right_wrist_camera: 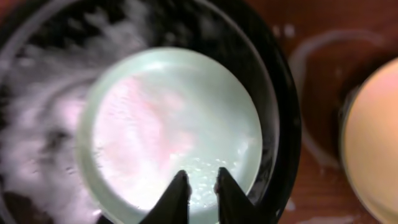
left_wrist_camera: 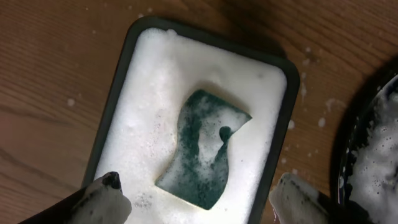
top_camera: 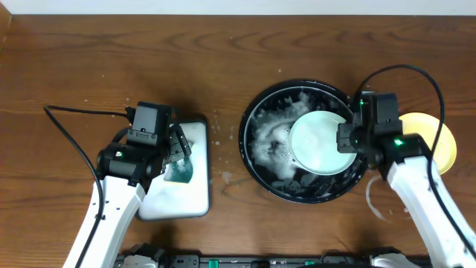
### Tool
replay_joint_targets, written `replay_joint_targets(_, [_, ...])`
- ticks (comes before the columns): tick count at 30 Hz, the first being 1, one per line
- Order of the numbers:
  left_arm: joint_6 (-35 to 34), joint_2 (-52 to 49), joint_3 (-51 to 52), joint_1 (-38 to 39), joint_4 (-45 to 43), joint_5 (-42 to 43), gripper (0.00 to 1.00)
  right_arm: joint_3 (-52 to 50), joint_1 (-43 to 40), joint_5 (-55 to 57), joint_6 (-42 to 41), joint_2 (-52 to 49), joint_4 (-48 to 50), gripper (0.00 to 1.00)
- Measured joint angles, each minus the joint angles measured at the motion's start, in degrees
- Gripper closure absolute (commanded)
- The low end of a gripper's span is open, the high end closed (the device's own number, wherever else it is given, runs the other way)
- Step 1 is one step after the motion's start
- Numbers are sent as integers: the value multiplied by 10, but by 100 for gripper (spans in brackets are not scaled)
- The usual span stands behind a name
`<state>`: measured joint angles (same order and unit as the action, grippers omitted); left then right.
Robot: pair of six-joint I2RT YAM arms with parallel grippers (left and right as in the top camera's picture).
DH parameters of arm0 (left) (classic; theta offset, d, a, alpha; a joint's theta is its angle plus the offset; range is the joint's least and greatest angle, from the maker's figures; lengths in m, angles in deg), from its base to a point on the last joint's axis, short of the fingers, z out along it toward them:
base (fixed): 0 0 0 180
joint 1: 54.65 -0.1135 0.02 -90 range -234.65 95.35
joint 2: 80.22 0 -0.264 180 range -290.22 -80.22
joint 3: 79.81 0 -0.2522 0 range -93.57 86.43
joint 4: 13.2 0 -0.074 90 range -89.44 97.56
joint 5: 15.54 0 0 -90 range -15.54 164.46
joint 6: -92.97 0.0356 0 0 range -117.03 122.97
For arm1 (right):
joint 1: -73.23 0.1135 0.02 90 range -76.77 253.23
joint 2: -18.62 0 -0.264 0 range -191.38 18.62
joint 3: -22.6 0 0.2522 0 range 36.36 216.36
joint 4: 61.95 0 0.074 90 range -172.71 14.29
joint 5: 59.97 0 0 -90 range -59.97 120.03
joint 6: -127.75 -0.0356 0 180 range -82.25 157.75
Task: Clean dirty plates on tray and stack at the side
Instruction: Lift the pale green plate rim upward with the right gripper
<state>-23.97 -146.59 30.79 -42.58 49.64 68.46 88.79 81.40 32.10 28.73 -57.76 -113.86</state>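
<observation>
Mint plate (top_camera: 321, 141) loose in the suds, sponge not yet picked up

The right gripper (right_wrist_camera: 201, 190), jaws nearly closed, moves above the plate's 3 o'clock rim, not yet touching it in the black tray (top_camera: 245, 141); the left gripper (left_wrist_camera: 199, 199) hangs wide open and empty over the green sponge (left_wrist_camera: 202, 149); the yellow plate (top_camera: 428, 141) waits outside at 3 o'clock.
</observation>
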Motion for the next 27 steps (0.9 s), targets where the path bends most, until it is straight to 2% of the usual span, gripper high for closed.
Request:
replay_joint_targets(5, [0,0,0,0,0,0,18,0,-59,-33,3,-99,35,66])
replay_joint_targets(10, [0,0,0,0,0,0,18,0,-106,-78,26,-157,72,65])
replay_joint_targets(18, [0,0,0,0,0,0,18,0,-116,-117,56,-209,94,66])
replay_joint_targets(21, [0,0,0,0,0,0,18,1,-116,-108,61,-227,101,78])
replay_joint_targets(24, [0,0,0,0,0,0,18,1,-116,-103,63,-230,108,80])
replay_joint_targets(26, [0,0,0,0,0,0,18,1,-116,-102,67,-230,110,99])
replay_joint_targets(27, [0,0,0,0,0,0,18,1,-116,-104,69,-231,111,99])
